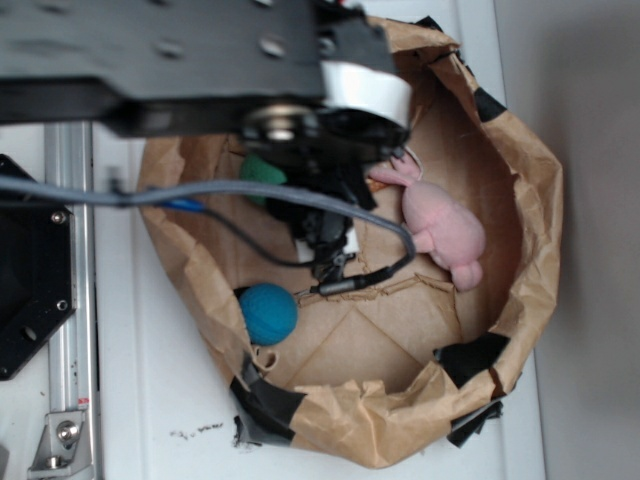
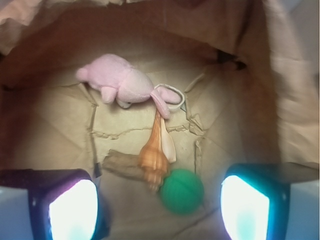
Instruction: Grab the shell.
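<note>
The shell (image 2: 156, 152) is orange-tan with a long pointed end and a pale lip. It lies on the floor of the brown paper bag (image 2: 60, 135). Its point reaches toward the pink plush bunny (image 2: 120, 84), and its broad end touches a green ball (image 2: 182, 191). A rough brown wood chunk (image 2: 122, 165) lies against its left side. My gripper (image 2: 160, 212) is open and empty, above the bag floor, with the shell just ahead of the gap between the fingers. In the exterior view the arm hides the shell, and the gripper (image 1: 325, 250) hangs inside the bag.
The crumpled bag walls (image 1: 535, 230) ring the work area, patched with black tape (image 1: 270, 405). A blue ball (image 1: 268, 312) sits near the bag's left wall. The bunny (image 1: 442, 225) lies to the right of the arm. A metal rail (image 1: 70, 300) runs at the left.
</note>
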Available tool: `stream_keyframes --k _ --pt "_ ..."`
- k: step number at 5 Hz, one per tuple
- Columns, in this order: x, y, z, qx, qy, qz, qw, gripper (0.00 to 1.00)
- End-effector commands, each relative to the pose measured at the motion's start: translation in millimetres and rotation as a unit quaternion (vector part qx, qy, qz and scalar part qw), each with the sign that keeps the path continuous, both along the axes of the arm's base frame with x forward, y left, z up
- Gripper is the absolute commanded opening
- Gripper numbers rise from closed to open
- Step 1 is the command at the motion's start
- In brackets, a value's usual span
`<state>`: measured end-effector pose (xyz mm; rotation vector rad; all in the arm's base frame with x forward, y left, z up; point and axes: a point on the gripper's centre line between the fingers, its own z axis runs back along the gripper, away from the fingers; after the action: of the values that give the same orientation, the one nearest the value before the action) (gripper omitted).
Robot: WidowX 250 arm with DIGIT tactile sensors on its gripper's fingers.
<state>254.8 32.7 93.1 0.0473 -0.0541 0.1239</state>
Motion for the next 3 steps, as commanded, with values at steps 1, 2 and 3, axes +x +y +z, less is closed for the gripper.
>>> stream_keyframes --k 1,2,3 --pt "12 -26 -74 -0.004 0.095 -0.067 0.993 1.0" --pt "14 -37 -85 0.012 0.116 -0.089 0.989 0.74" --pt "18 -39 -68 0.012 0.099 -0.098 0.99 0.0"
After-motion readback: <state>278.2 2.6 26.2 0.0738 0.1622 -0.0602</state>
